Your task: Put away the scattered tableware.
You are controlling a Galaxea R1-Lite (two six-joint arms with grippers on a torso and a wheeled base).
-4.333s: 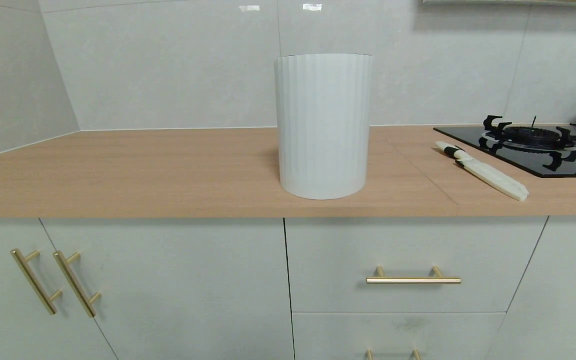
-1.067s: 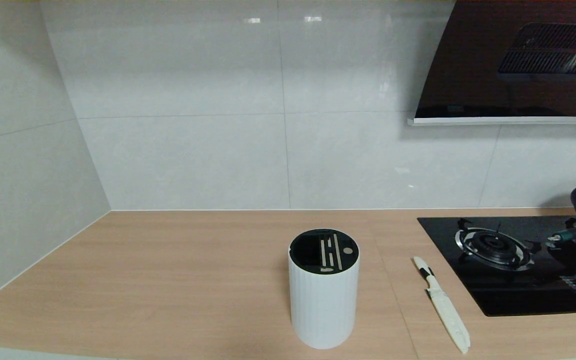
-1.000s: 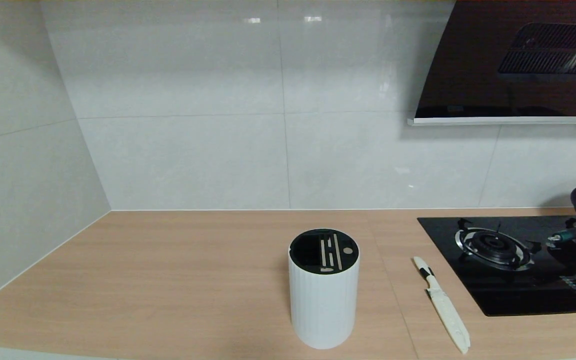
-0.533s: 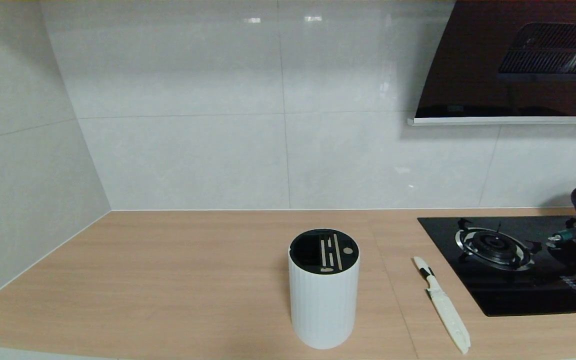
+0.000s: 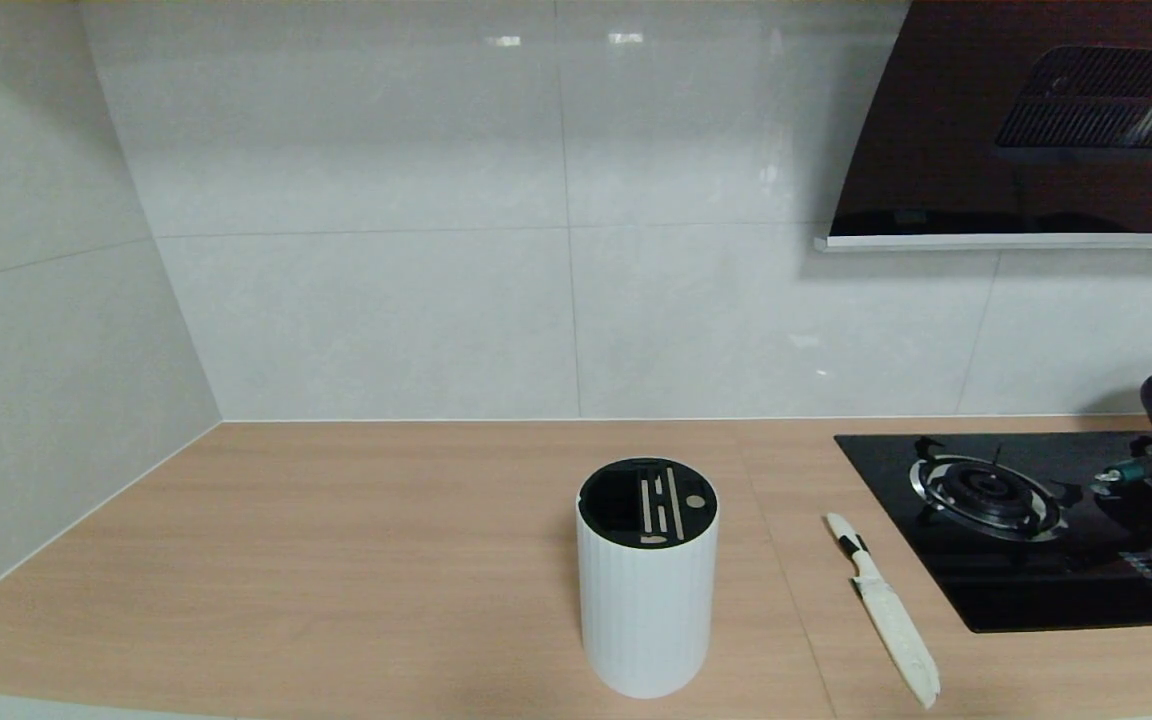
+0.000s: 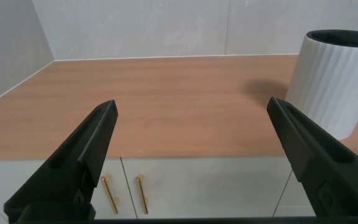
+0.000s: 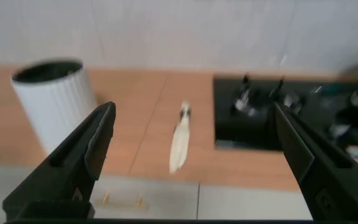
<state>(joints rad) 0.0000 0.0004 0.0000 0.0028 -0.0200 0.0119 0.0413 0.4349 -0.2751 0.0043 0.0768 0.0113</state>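
Now the left pincer (image 6: 191,109) and right pincer (image 7: 194,113) are gaping wide, gripping nothing; the knife (image 5: 881,607) is lying flat and diagonal on the table (image 5: 336,520) at lower right, tip pointing toward the bottom-right corner.

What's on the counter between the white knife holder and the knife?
Nothing: in the head view, bare wooden counter separates the holder from the knife.

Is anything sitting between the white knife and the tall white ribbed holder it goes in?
Nothing visible does. The white knife lies on the wooden counter to the right of the white ribbed holder, with only bare counter between them.
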